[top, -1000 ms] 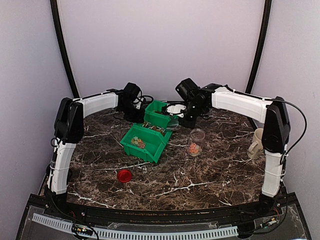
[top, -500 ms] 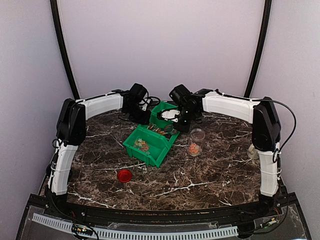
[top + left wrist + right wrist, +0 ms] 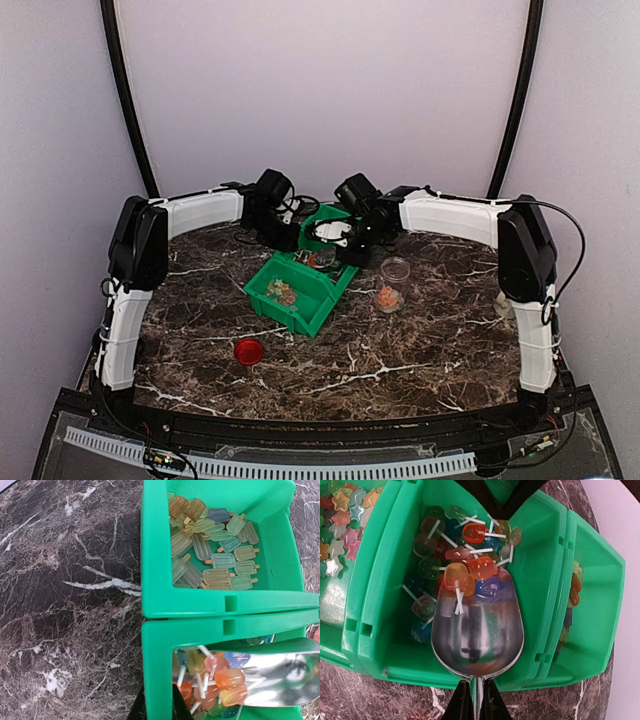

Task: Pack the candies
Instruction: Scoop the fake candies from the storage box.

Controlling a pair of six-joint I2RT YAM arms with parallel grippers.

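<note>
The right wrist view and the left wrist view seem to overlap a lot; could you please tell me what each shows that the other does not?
Only the right wrist view shows the star-shaped candies in the bin on its left, and the right end effector clamped on the handle of the metal scoop. Only the left wrist view shows the popsicle-shaped candies laid out plainly; the right wrist view catches just a sliver of them. Both show the lollipops, the scoop among them, their green bin and the marble table.

Candies (image 3: pixel 388 297) in jar (image 3: pixel 396 268) too small; scoop (image 3: pixel 477 630) handle cut off.
</note>
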